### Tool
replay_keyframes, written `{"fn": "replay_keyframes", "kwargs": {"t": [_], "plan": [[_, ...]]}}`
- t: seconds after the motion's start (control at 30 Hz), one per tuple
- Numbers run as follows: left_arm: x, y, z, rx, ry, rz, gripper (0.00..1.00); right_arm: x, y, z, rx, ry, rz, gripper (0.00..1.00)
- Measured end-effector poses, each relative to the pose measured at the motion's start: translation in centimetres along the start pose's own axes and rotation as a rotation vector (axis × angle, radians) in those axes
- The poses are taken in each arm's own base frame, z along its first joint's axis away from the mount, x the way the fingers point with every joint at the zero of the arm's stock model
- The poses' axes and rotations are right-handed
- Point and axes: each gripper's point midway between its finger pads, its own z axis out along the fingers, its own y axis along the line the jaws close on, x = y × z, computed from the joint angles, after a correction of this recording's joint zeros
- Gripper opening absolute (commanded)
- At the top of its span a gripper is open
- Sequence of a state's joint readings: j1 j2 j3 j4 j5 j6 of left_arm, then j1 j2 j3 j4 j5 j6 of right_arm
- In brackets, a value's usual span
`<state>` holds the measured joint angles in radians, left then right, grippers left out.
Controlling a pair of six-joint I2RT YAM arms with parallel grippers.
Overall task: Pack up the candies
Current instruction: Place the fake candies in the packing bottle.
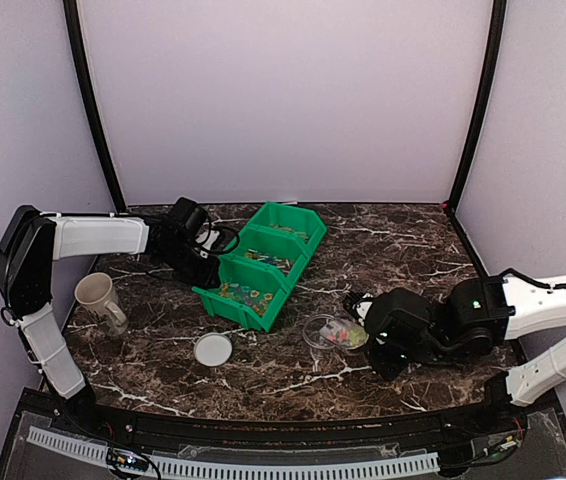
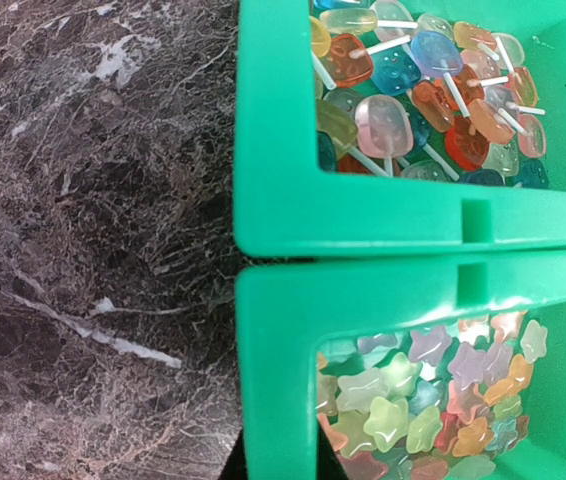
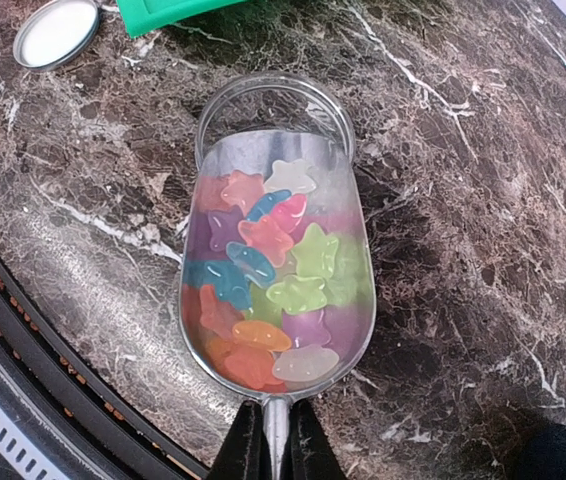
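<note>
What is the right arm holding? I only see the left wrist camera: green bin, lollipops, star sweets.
Observer: The right jaws are shut on the handle of a clear plastic scoop filled with star-shaped candies.
Operator: Where is it from the bin?
Observer: Top view: right of the green plastic three-compartment bin's near end, not touching it.
Operator: Any lid?
Observer: A round white lid lies flat in front of the bin's near end.
</note>
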<state>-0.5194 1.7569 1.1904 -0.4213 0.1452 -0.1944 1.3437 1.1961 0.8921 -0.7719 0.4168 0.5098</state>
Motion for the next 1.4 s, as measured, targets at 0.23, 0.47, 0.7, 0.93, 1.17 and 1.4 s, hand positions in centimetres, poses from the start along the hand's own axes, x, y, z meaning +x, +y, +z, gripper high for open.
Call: {"fn": "replay_keyframes", "kwargs": {"t": [0.23,0.47,0.7,0.93,1.17,1.4], "plan": [[0.0,0.0,0.0,0.000,0.000,0.000,0.00,0.2,0.2,0.2,0.013,0.052,-0.016,0.00],[0.0,0.0,0.0,0.000,0.000,0.000,0.00,-0.1,0.5,-0.1,0.023,0.092,-0.023,0.00],[0.0,0.0,0.0,0.000,0.000,0.000,0.00,-0.3,0.4,-0.5,0.039,0.130,-0.031,0.00],[0.0,0.0,0.0,0.000,0.000,0.000,0.00,0.0,0.5,-0.4,0.049,0.166,-0.045,0.00],[0.0,0.0,0.0,0.000,0.000,0.000,0.00,-0.2,0.6,-0.5,0.057,0.190,-0.062,0.00],[0.0,0.0,0.0,0.000,0.000,0.000,0.00,-0.8,1.1,-0.4,0.067,0.222,-0.096,0.00]]}}
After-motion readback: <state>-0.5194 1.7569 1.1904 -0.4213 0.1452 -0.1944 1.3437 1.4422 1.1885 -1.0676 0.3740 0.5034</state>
